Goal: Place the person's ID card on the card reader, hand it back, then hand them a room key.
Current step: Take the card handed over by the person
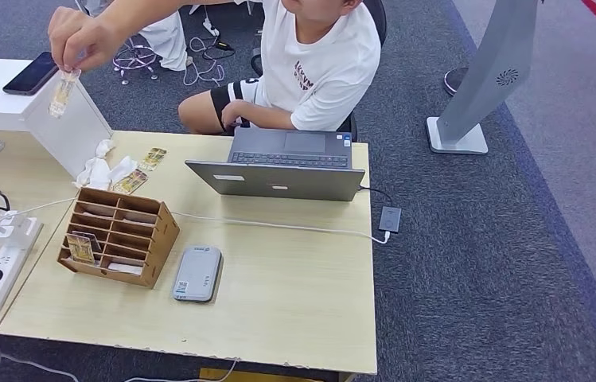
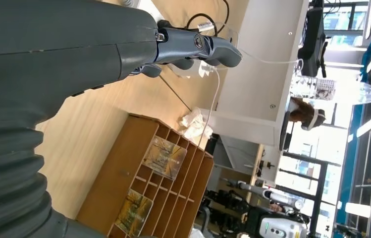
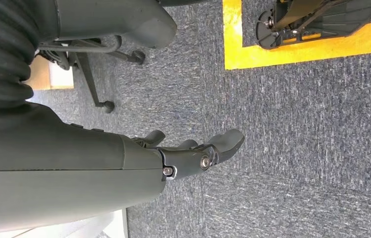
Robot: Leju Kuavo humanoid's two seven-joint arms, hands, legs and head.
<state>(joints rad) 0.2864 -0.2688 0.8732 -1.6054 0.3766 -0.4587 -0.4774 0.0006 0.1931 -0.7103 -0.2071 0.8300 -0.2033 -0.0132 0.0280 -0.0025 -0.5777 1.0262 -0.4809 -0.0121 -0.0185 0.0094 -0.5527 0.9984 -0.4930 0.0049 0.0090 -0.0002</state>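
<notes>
Overhead, a person's hand [image 1: 79, 38] pinches a card [image 1: 63, 91]; each robot hand (left [image 2: 193, 49], right [image 3: 193, 151]) hangs apart, empty.

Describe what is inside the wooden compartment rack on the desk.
The wooden rack holds two sleeved cards in separate slots; a pale slip lies in a lower slot. The other compartments look empty, though their depths are shadowed.

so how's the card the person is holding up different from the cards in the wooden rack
The card in the person's hand hangs in the air above the white counter, pinched at its top edge; the cards in the wooden rack sit slotted in compartments on the desk. The held one is single; the rack holds at least two. Both look yellowish and glossy.
</notes>
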